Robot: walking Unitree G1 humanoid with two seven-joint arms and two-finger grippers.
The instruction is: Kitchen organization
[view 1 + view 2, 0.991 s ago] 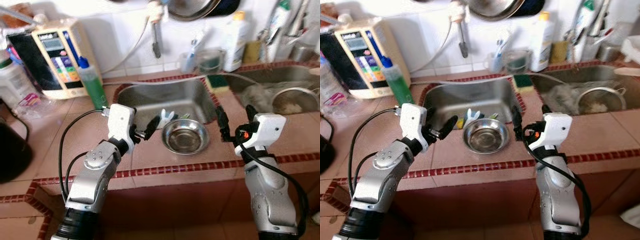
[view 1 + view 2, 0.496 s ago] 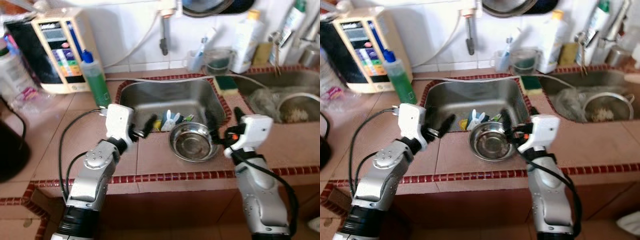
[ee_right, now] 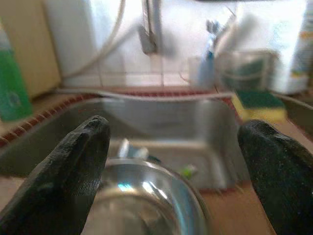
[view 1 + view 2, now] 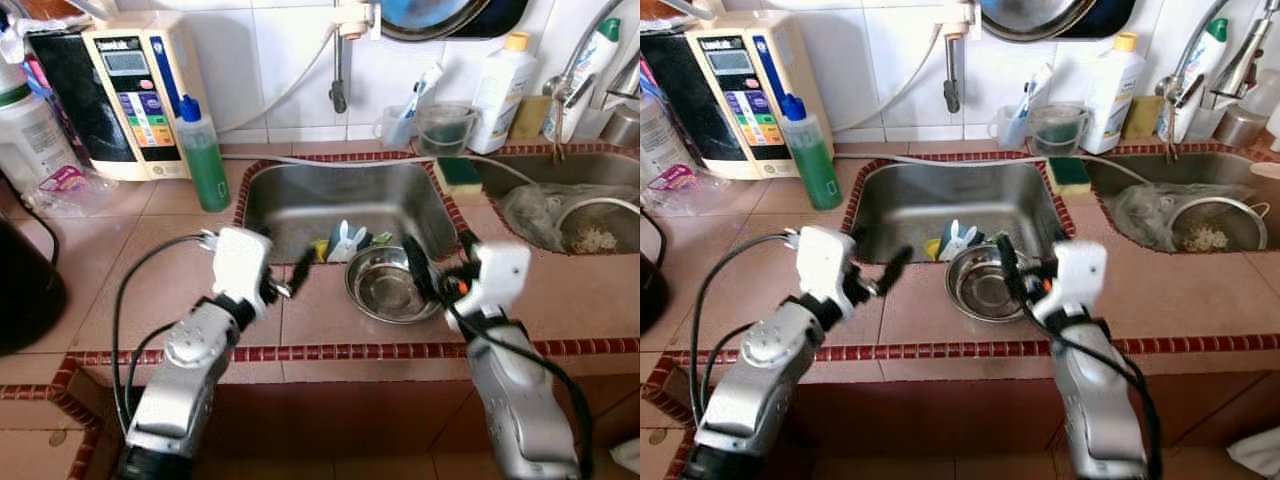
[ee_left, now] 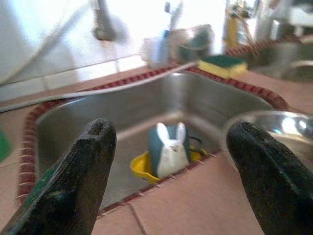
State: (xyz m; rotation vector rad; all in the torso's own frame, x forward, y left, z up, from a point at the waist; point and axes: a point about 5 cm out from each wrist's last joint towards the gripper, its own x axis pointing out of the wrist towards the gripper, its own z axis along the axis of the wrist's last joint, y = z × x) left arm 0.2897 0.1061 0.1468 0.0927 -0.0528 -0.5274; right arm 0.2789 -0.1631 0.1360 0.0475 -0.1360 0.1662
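A round steel bowl (image 4: 385, 287) rests at the front rim of the left sink (image 4: 300, 205), partly on the tiled counter. My right gripper (image 4: 441, 262) is open at the bowl's right side, one finger over its rim; the bowl (image 3: 146, 196) lies low between the fingers (image 3: 68, 181) in the right wrist view. My left gripper (image 4: 289, 279) is open above the counter, left of the bowl. In the left wrist view it points at a blue-and-white rabbit-shaped item (image 5: 168, 149) on something yellow in the sink, with the bowl (image 5: 274, 127) to one side.
A green soap bottle (image 4: 203, 155) and a beige appliance (image 4: 130, 95) stand at back left, with a dark pot (image 4: 25, 290) at the left edge. A sponge (image 4: 458, 172) lies between the sinks. The right sink holds a strainer (image 4: 590, 225). A cup, jug and bottles line the wall.
The camera has shifted, so the whole scene sits differently. My right gripper has closed in leftward on the bowl's right rim. The left gripper holds about the same place.
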